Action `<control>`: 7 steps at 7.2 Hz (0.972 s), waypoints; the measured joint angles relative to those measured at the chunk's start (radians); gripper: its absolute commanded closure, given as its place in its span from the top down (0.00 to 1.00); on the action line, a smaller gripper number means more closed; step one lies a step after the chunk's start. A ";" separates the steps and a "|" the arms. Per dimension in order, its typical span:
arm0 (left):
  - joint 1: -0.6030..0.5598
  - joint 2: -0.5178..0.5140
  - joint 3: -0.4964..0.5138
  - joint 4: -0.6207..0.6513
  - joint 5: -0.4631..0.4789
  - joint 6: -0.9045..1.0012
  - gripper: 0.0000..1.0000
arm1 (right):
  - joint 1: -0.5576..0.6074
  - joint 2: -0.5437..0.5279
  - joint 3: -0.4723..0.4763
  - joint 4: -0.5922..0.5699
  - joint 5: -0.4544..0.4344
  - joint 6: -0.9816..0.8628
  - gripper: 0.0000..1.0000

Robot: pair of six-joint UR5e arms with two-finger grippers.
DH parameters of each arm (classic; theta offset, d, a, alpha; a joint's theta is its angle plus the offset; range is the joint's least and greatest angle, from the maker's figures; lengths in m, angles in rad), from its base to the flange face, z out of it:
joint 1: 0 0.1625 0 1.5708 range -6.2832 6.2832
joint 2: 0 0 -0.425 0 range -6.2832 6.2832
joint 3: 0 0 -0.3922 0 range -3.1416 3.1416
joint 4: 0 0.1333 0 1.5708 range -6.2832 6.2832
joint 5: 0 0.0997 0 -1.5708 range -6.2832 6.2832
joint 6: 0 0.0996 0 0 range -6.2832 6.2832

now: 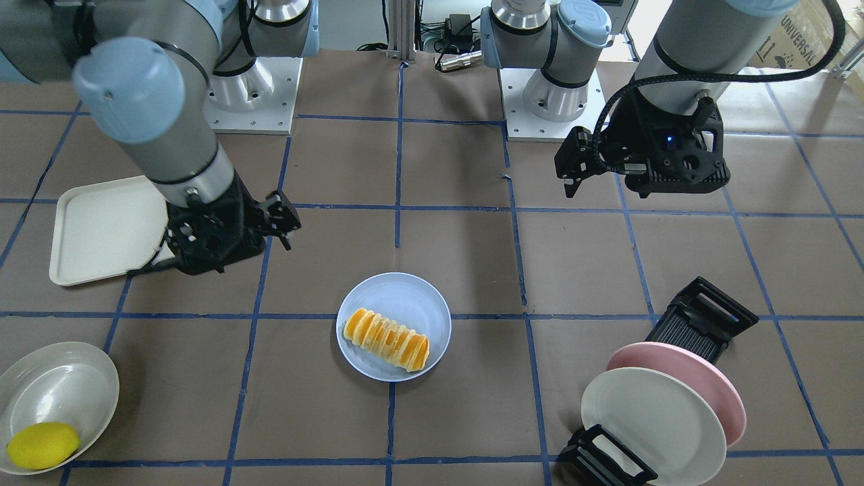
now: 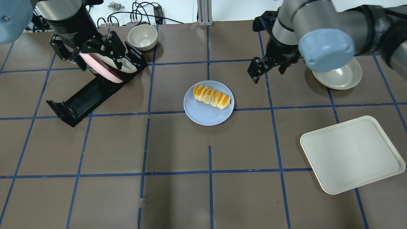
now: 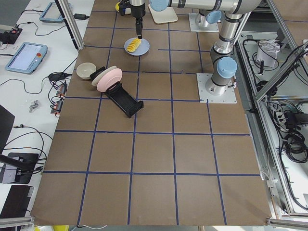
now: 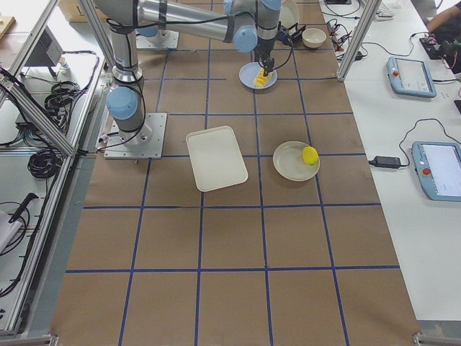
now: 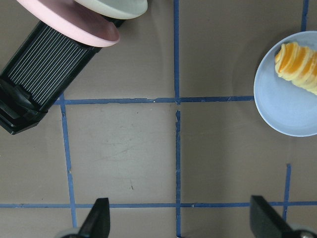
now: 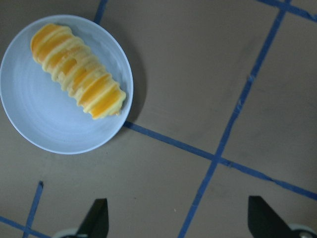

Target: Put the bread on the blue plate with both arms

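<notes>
The bread (image 1: 386, 339) lies across the far half of the blue plate (image 1: 412, 297) in the middle of the table. Both also show in the overhead view (bread (image 2: 212, 96), plate (image 2: 203, 116)). My left gripper (image 2: 86, 54) is open and empty, hovering over bare table beside the dish rack, well to the left of the plate. Its wrist view shows the bread (image 5: 298, 67) at the right edge. My right gripper (image 2: 267, 66) is open and empty, raised just right of and nearer than the plate. Its wrist view shows the bread (image 6: 78, 71) on the plate (image 6: 44, 119).
A black dish rack (image 1: 702, 317) holds a pink plate (image 1: 709, 385) and a cream plate (image 1: 648, 418). A cream tray (image 2: 349, 152) lies at the near right. A bowl (image 1: 57, 385) holds a lemon (image 1: 42, 445). A small bowl (image 2: 142, 36) stands behind the rack.
</notes>
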 measured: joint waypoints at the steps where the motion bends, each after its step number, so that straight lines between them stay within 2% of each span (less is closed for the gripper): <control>1: 0.000 0.000 0.000 0.001 0.000 -0.001 1.00 | -0.080 -0.105 0.029 0.089 0.000 -0.032 1.00; 2: 0.001 0.000 0.000 0.001 0.001 0.000 1.00 | -0.140 -0.200 0.036 0.187 -0.001 -0.058 1.00; 4: 0.005 0.005 0.001 -0.002 0.006 0.001 1.00 | -0.169 -0.330 0.069 0.275 0.009 -0.071 1.00; 7: 0.008 0.014 0.000 -0.009 0.002 0.001 1.00 | -0.151 -0.335 0.098 0.277 0.021 -0.068 0.99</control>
